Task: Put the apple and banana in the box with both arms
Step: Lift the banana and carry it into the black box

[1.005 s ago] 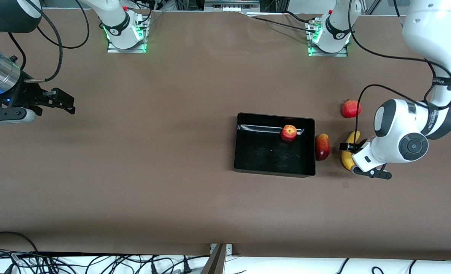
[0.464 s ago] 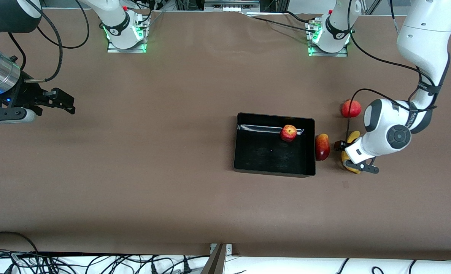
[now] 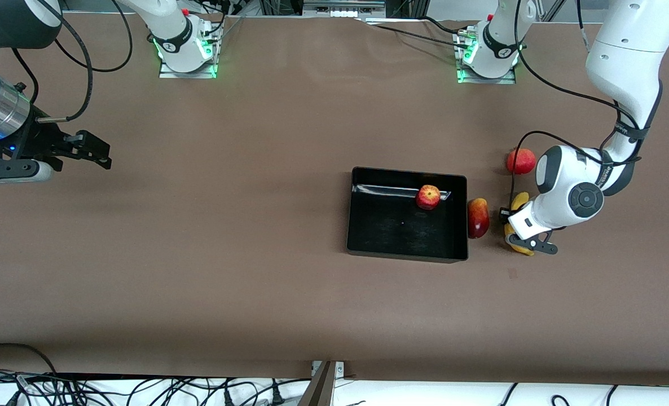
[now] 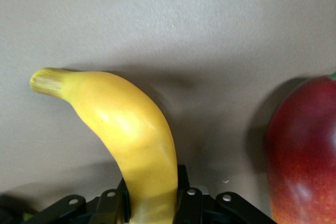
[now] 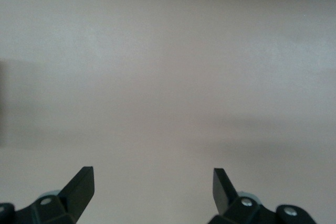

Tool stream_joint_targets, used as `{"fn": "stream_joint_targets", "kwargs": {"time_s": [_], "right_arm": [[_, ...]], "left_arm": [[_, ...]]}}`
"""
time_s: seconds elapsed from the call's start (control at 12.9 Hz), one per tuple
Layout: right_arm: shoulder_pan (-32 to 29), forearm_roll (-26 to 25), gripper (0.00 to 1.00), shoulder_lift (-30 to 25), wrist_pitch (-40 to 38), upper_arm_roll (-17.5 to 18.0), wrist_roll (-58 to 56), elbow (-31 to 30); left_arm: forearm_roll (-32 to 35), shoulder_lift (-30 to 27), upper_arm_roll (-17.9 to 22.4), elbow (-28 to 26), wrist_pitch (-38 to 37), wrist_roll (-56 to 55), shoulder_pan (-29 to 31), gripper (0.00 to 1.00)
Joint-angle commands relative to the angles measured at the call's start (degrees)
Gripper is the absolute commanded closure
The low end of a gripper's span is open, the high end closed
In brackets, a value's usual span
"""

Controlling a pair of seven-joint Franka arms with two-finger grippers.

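An elongated red-and-yellow fruit (image 3: 478,217) is lying between the box (image 3: 368,248) and the banana (image 4: 131,135). The left hand (image 3: 516,228) is gripping the banana on the surface (image 3: 227,254). The apple (image 3: 428,197) is sitting in the box. The right hand (image 3: 95,151) is waiting open near the surface's right-arm edge.

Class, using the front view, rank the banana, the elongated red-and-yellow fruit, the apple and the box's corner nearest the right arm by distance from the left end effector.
1. banana, gripped by the left end effector
2. elongated fruit, beside the box
3. apple, inside the box
4. box corner, toward the right arm's end
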Motion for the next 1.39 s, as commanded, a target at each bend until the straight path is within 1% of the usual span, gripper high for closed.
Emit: {"fn": "stream_joint_targets", "kwargs": {"time_s": [0.0,0.23,0.39,0.46,0.54,0.62,0.7,0.85,0.93,1.0,1.08,1.16,1.31], "right_arm": [[-0.1,-0.1,0.00,0.6,-0.4,-0.1,0.1,1.4],[-0.1,-0.1,0.00,0.6,-0.4,-0.2,0.1,1.4],[-0.1,-0.1,0.00,0.6,-0.4,-0.1,0.1,1.3],[-0.1,-0.1,0.00,0.6,-0.4,-0.1,0.1,1.4],[-0.1,-0.1,0.00,0.6,-0.4,-0.1,0.1,1.4],[-0.1,-0.1,0.00,0.6,-0.4,-0.2,0.1,1.4],[-0.1,-0.1,0.00,0.6,-0.4,-0.2,0.1,1.4],[-0.1,-0.1,0.00,0.6,-0.4,-0.1,0.1,1.3],[-0.1,-0.1,0.00,0.6,-0.4,-0.2,0.1,1.4],[-0.1,-0.1,0.00,0.6,-0.4,-0.1,0.1,1.4],[-0.1,-0.1,0.00,0.6,-0.4,-0.1,0.1,1.4],[-0.1,-0.1,0.00,0.6,-0.4,-0.1,0.1,1.4],[-0.1,-0.1,0.00,0.6,-0.4,-0.1,0.0,1.4]], "left_arm": [[1.0,-1.1,-0.9,6.2,-10.4,-0.3,0.5,1.00],[0.3,-1.4,-1.6,15.2,-23.5,-0.2,-0.2,1.00],[-2.9,-1.5,-2.3,21.7,-31.5,-0.7,-2.0,1.00],[-3.3,-1.5,-2.4,24.9,-35.7,-2.1,-3.3,1.00],[-3.7,-1.6,-2.6,27.0,-38.5,-3.7,-4.8,1.00],[-6.7,-1.6,-3.6,28.6,-39.4,-6.5,-6.5,1.00],[-8.3,-1.6,-4.1,29.8,-39.4,-12.0,-8.8,1.00],[-8.6,-1.1,-4.1,29.9,-38.9,-23.4,-14.8,1.00],[-9.5,-0.3,-4.0,29.8,-36.8,-28.6,-18.2,1.00],[-9.0,1.0,-4.0,29.8,-32.5,-32.3,-21.0,1.00],[-9.2,2.0,-4.0,29.1,-28.5,-34.4,-22.8,1.00],[-9.0,3.7,-4.0,29.0,-26.1,-36.2,-24.3,1.00],[-8.6,6.8,-3.9,28.3,-22.2,-36.1,-25.2,1.00]]}}
